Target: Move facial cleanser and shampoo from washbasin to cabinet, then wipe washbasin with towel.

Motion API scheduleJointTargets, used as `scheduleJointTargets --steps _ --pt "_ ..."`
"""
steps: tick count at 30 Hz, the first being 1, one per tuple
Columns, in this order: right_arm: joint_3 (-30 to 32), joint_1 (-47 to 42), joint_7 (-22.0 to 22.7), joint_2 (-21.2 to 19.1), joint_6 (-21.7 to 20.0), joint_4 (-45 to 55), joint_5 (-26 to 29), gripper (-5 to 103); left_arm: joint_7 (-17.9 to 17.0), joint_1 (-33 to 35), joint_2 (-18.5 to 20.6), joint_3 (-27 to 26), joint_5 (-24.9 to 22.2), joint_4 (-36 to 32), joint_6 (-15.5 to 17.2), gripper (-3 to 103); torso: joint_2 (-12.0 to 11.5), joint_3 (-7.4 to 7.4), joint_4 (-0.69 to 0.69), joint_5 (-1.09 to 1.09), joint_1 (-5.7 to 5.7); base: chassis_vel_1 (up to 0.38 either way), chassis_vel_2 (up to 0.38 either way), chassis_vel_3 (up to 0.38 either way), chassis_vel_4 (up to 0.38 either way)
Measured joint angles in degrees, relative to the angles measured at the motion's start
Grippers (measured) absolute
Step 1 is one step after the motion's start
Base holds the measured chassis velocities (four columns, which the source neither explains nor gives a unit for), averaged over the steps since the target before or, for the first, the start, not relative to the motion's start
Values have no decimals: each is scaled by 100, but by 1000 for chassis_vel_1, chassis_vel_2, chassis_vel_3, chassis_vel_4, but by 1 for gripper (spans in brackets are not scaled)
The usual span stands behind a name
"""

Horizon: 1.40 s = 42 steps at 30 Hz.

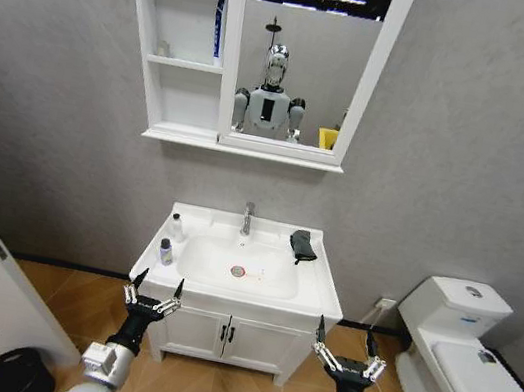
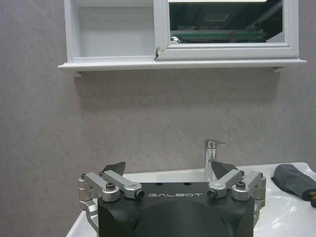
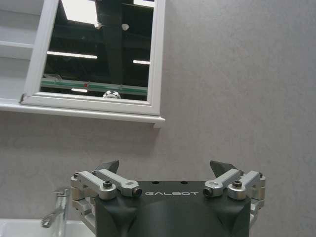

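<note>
Both claws, left claw (image 1: 156,286) and right claw (image 1: 352,340), gape empty (towel (image 1: 302,246) beyond).

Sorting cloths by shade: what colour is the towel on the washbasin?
Dark grey, nearly black towel; head view.

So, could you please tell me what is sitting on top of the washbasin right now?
On the washbasin rim: two small bottles at its left edge, a dark towel back right, the chrome faucet at the back centre. Bottle labels are unreadable.
</note>
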Motion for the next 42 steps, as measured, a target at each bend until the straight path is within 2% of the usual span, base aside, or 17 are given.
scheduleJointTargets --steps 5,8,10,11,13,15,19,25,38,41,42 --pt "4 118 319 23 -176 0 -193 100 -49 -120 15 6 -12 154 -3 94 -1 0 1 0 2 -137 156 124 -135" --pt "13 143 344 -23 -271 42 -233 100 -133 -298 64 8 -38 415 -4 97 0 -1 -1 0 -1 -42 50 27 -22" --pt "4 173 627 -49 -525 61 -549 100 -203 -545 130 -42 -51 854 -4 98 1 -1 0 -2 -5 0 0 0 0" --pt "4 173 627 -49 -525 61 -549 100 -203 -545 130 -42 -51 854 -4 98 1 -1 0 -2 -5 0 0 0 0" --pt "-11 243 971 -36 -625 32 -831 100 -256 -793 192 -94 -86 1229 -4 98 3 -2 0 -2 -8 0 0 0 0" --pt "9 391 1357 3 -620 -42 -1194 100 -289 -1058 251 -142 -163 1605 34 98 3 -2 -1 -1 -8 0 0 0 0" --pt "138 684 1657 46 -333 -187 -1551 100 -313 -1424 327 -156 -255 2079 95 98 2 -1 1 0 -5 0 0 0 0" --pt "155 697 1550 -53 -324 -191 -1373 100 -367 -1897 365 -120 -339 2636 134 98 1 -1 -1 0 -2 0 0 0 0" --pt "155 762 1056 -166 42 -210 -867 100 -530 -2792 366 -194 -346 3688 97 100 1 0 0 0 -3 0 0 0 0" --pt "165 718 943 -190 58 -210 -731 100 -534 -2935 366 -191 -343 3845 101 98 1 -1 -1 -1 -2 0 0 0 0" --pt "167 706 916 -196 58 -210 -659 100 -533 -2988 366 -191 -344 3907 105 94 1 -1 -1 -1 -2 0 0 0 0"
